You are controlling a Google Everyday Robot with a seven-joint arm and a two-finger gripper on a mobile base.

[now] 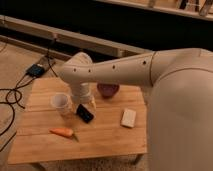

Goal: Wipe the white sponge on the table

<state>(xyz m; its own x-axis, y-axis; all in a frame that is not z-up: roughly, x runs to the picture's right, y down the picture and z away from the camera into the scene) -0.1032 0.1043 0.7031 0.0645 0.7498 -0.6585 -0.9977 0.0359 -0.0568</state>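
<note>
- Gripper (85, 103), jaws spread and empty, hangs above the low light wooden plank table (107, 136).
- Small flat white rectangular sponge (128, 118) lies on it, well apart.

tabletop (110, 136): light wood, plank grain
white sponge (128, 118): plain white
phone (85, 114): black
bowl (108, 90): dark purple
carrot (62, 132): orange
cup (61, 102): translucent white
arm (115, 70): cream
pincer (88, 104): pale, just above the phone
</note>
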